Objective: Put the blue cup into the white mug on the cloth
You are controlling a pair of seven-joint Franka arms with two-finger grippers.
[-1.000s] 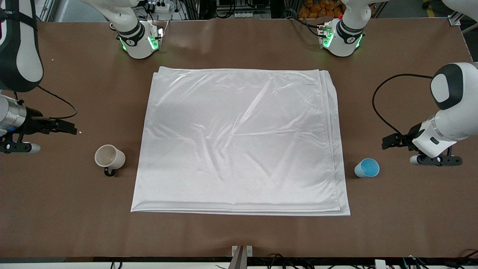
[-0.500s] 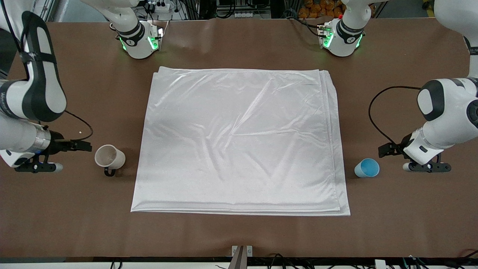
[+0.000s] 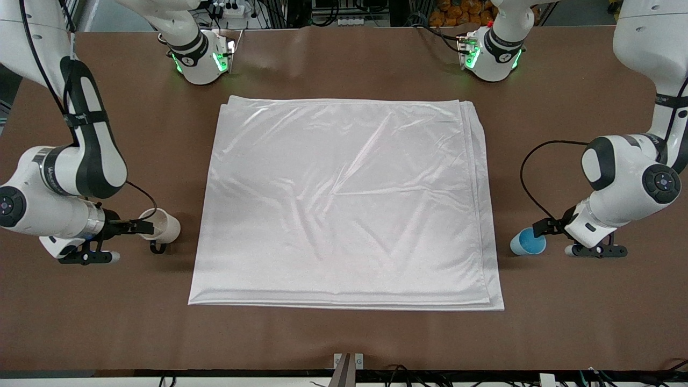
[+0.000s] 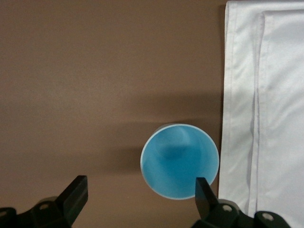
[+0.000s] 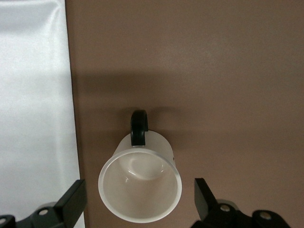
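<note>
The cloth (image 3: 344,201) is spread flat in the middle of the table (image 3: 344,338). The blue cup (image 3: 527,241) stands upright on the bare table just beside the cloth's edge toward the left arm's end. The left gripper (image 4: 138,195) is held over it, jaws open. The white mug (image 3: 159,226) stands upright off the cloth toward the right arm's end, handle turned nearer the front camera. The right gripper (image 5: 138,198) is held over it, jaws open.

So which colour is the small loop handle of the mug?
Black, on the cream-white round mug; the right wrist view shows its handle best.
</note>
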